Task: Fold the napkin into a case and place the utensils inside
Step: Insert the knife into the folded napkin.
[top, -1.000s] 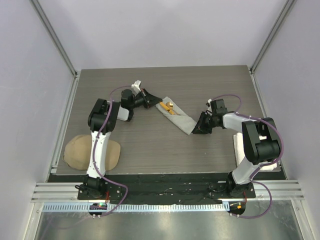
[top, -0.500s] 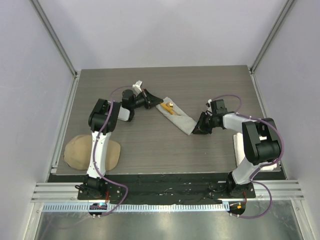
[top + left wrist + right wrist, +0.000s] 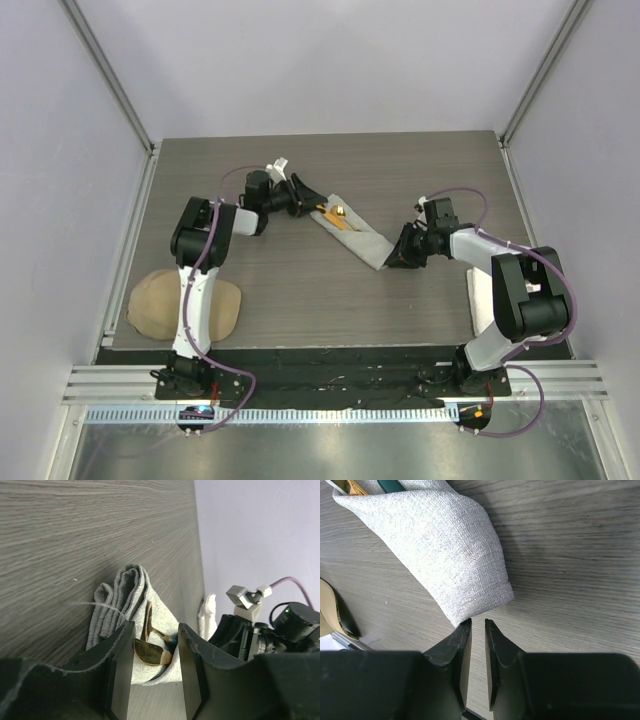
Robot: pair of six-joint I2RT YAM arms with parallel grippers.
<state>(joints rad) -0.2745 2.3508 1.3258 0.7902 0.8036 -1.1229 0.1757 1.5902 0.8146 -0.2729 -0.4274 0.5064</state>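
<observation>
Well to the near left of the left tool (image 3: 303, 196), a cap (image 3: 185, 305) is seen at the worktop's (image 3: 300, 300) edge. That tool is spread, and the case's (image 3: 358, 235) open mouth is framed between its jaws, with a gold spoon (image 3: 150, 652) and a teal handle (image 3: 390, 485) tucked inside. At the case's other end the right tool (image 3: 477, 622) is held barely parted, nothing pinched, just beside the cloth corner.
</observation>
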